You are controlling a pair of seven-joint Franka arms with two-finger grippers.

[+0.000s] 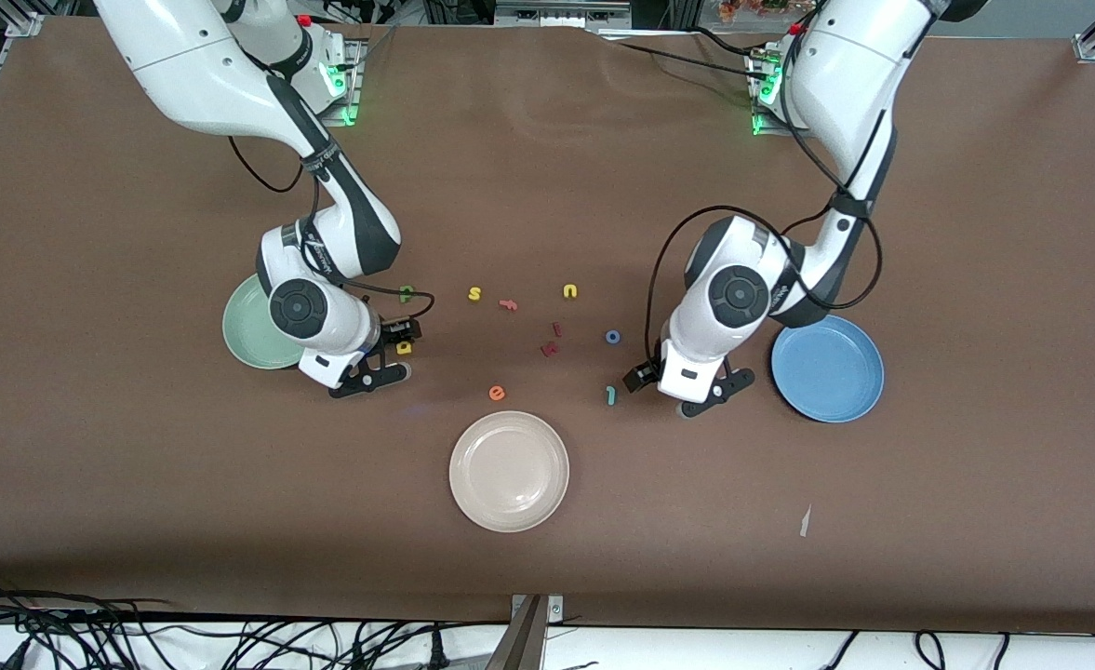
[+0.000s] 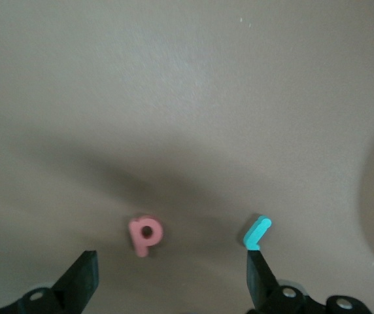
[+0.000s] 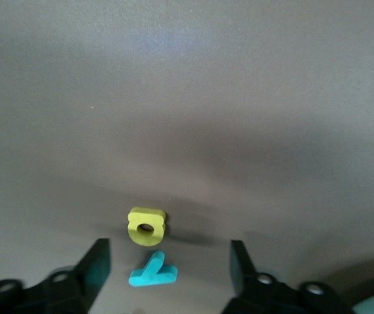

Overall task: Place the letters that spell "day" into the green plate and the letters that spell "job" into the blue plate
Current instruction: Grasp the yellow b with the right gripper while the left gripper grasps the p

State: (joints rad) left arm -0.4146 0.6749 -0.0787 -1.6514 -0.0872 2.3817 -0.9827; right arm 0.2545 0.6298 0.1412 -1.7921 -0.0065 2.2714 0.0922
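Arms both bent low over brown table [image 1: 91, 447]. Right gripper [image 3: 167, 265] jaws apart, straddling teal y [image 3: 152, 273] beside yellow a [image 3: 146, 226]. Left gripper [image 2: 170, 278] jaws apart near salmon-pink b [image 2: 145, 234].

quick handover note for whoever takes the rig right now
Right gripper: open, low over the teal y, beside the yellow a, next to the green plate.
Left gripper: open, low over the pink b, teal j beside it, near the blue plate.
Dark green d and blue o lie on the table.
Done: no letter shows in either plate.
Left: all six.
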